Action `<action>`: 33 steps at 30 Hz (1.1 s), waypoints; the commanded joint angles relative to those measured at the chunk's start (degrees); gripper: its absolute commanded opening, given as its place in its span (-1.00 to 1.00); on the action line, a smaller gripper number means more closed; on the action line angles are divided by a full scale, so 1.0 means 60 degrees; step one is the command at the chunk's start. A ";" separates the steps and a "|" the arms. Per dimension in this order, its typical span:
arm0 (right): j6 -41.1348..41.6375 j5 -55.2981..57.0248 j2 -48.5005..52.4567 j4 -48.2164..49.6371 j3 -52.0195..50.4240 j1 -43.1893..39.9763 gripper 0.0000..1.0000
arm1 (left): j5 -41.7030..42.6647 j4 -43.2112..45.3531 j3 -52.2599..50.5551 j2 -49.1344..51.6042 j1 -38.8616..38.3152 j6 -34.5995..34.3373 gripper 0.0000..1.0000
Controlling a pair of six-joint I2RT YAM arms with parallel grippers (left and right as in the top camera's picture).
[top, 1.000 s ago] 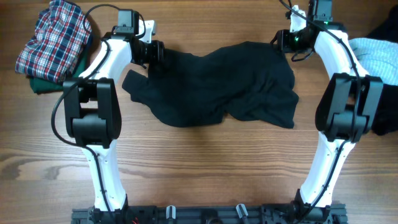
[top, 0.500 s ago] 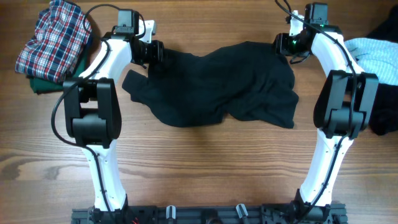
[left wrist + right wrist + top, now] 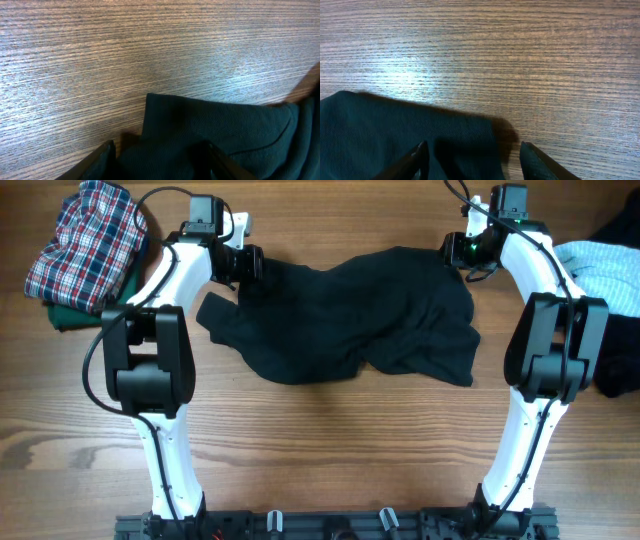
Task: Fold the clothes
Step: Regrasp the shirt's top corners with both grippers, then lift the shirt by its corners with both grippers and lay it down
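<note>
Table (image 3: 330,440): wood-grain surface, fine straight lines, dull sheen under the lamps.

One black T-shirt (image 3: 350,315), soft matte knit, lies rumpled and roughly flat in the stretch between the two hands. Its outline is uneven, with a sleeve flap sticking out just below the left hand. Folds ridge its middle.

Left hand (image 3: 248,265): the two dark fingers (image 3: 106,150) stand about halfway apart. A squared corner of the shirt lies between and just ahead of them, flat on the wood. I see no pinch on it.

Right hand (image 3: 462,250): the same story. Two fingers (image 3: 419,152) are held apart, and the shirt's straight hemmed edge runs between them, ending in a rounded corner near the far finger. Nothing is clamped.

Outboard of the left hand, one plaid garment (image 3: 85,242), a red, white and blue check, sits bunched on one green garment (image 3: 70,315).

Outboard of the right hand lies one light blue garment (image 3: 600,265), crinkled, with dark cloth (image 3: 620,375) beside it at the table's edge; how many pieces that is, I cannot tell.
</note>
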 commanded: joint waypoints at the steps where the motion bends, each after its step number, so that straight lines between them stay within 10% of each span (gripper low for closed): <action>1: 0.0102 -0.0189 0.0386 0.0022 -0.0095 0.0040 0.11 | 0.0142 0.0029 0.0047 0.0106 0.0062 0.0186 0.11; 11: 0.0270 -0.1107 0.0856 0.0095 -0.0095 0.0069 -0.11 | 0.0142 0.0036 0.0047 0.0106 0.0080 0.0182 0.01; 17: 0.0568 -0.1479 0.0849 0.0277 -0.0022 0.0102 -0.88 | 0.0142 0.0131 0.0047 0.0106 0.0080 0.0178 -0.92; 33: 0.0015 -0.1461 -0.1501 -0.1144 0.1100 0.0011 -0.91 | 0.0029 0.0211 0.0645 -0.1224 0.0397 -0.0109 -0.92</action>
